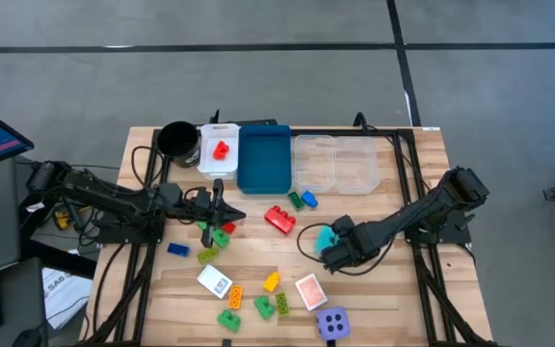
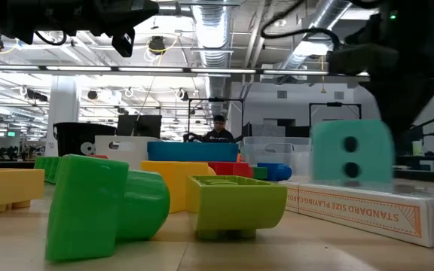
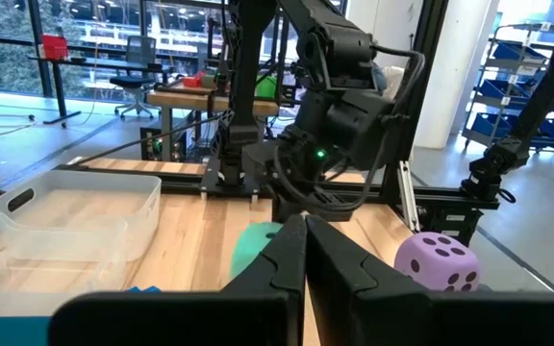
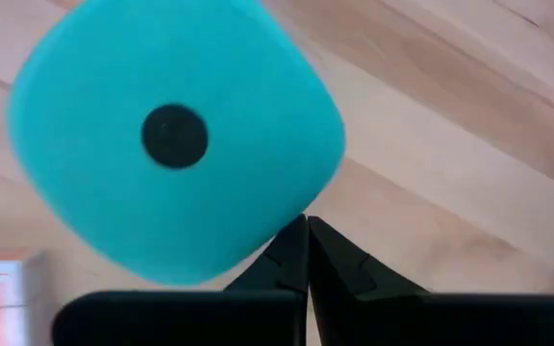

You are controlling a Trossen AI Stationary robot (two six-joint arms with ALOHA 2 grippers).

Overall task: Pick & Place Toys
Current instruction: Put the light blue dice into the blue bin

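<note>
The cyan foam die [image 1: 325,235] sits on the table right of centre, also in the low view [image 2: 351,150] and filling the right wrist view [image 4: 171,135]. My right gripper [image 1: 333,253] is shut, its tips at the die's near edge. My left gripper [image 1: 219,204] is shut and empty, above the table left of centre, over green and red bricks [image 1: 220,233]. The purple die [image 1: 332,323] rests near the front edge. A red brick [image 1: 279,219] and several small bricks and cards lie on the table between them. A red brick [image 1: 221,149] lies in the white tray [image 1: 210,166]. My right gripper's shut fingertips [image 4: 296,245] stand at the cyan die's rounded edge [image 4: 258,240], coming slanted from the table's right side. I cannot tell whether they touch it.
A black cup [image 1: 176,140], the white tray, a blue tray [image 1: 264,159] and clear trays [image 1: 335,164] line the far edge. A white card [image 1: 214,281] and a pink card [image 1: 310,291] lie near the front, with green, yellow and orange bricks [image 1: 263,306] between them.
</note>
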